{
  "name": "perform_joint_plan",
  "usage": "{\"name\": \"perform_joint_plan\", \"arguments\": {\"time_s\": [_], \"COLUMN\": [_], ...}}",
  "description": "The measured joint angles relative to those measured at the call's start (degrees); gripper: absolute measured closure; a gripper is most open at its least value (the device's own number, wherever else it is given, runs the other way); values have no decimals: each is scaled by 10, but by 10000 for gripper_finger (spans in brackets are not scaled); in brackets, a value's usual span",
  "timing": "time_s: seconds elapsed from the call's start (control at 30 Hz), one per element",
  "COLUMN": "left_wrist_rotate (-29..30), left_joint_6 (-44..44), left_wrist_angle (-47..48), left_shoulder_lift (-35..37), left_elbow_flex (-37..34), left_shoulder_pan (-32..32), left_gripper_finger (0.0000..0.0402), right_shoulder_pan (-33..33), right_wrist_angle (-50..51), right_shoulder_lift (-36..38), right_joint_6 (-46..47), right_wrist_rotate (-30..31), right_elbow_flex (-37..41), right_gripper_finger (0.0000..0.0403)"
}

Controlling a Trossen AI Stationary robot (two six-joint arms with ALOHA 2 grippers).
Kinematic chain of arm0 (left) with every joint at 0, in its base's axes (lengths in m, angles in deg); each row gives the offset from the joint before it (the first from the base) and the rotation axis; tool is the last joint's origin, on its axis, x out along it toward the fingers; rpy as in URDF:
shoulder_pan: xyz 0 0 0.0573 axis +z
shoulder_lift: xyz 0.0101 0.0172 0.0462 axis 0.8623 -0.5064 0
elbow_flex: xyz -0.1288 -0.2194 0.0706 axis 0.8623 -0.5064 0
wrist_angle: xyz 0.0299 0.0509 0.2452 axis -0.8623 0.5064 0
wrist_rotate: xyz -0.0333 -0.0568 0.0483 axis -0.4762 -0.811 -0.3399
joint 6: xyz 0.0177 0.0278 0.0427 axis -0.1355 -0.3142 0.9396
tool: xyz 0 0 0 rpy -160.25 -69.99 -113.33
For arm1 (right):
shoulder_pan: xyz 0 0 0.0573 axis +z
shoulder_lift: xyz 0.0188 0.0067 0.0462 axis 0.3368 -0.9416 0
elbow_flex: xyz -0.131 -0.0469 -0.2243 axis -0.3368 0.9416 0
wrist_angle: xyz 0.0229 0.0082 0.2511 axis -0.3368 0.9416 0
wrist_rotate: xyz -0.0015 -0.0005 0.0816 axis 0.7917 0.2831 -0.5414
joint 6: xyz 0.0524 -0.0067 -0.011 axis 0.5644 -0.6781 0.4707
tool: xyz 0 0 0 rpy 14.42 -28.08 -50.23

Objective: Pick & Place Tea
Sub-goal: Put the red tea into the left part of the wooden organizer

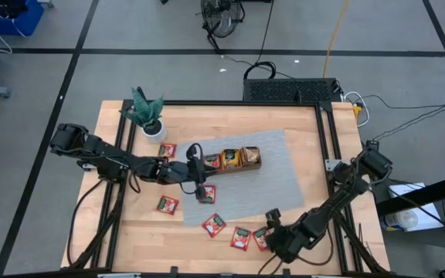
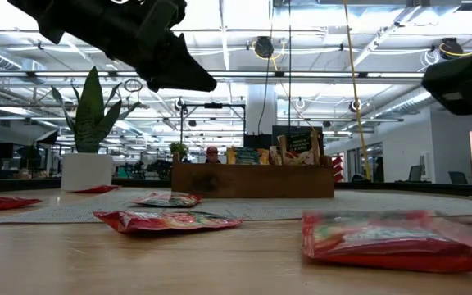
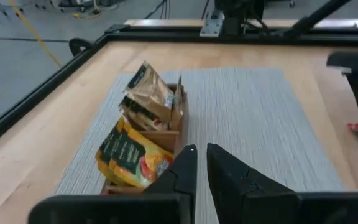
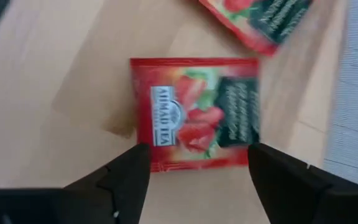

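The wooden compartment tray sits on the grey woven mat near the table's middle, and serves as the reference here. It holds upright sachets: a red one at the end nearest the potted plant, then orange-yellow sachets and brown ones toward the other end. The left gripper is just beside the tray's plant-side end, over the mat edge; its fingers stand almost together with only a thin gap, nothing between them. Loose red tea sachets lie flat around the tray: one between tray and plant, one just under the left gripper, one farther out on bare wood, and a row well apart toward the table's near edge, including and. The right gripper is at that row, fingers spread wide, straddling a red strawberry sachet lying flat on the wood, not clamped.
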Motion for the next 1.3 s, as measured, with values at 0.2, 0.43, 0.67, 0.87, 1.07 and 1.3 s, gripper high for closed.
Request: {"name": "perform_joint_plan", "arguments": {"time_s": [0.2, 0.43, 0.67, 0.87, 1.07, 1.3], "left_wrist_rotate": [-1, -1, -1, -2, -2, -2], "left_joint_6": [-31, -95, -135, -135, -135, -148], "left_wrist_angle": [-4, -3, -3, -3, -3, -3], "left_shoulder_lift": [0, 0, 0, 0, 0, 0], "left_elbow_flex": [0, 0, 0, 0, 0, 0], "left_shoulder_pan": [-1, -1, -1, -1, -1, -1], "left_gripper_finger": [356, 355, 355, 355, 355, 355], "right_shoulder_pan": [13, 20, 19, 19, 19, 21], "right_wrist_angle": [-17, -40, -49, -42, -34, -33], "right_shoulder_lift": [-28, -51, -89, -92, -93, -92], "right_joint_6": [22, 47, 81, 106, 125, 87], "right_wrist_rotate": [-13, 36, 54, 38, 17, 39], "right_elbow_flex": [-28, -34, -36, -35, -34, -33], "right_gripper_finger": [164, 165, 166, 213, 343, 395]}}
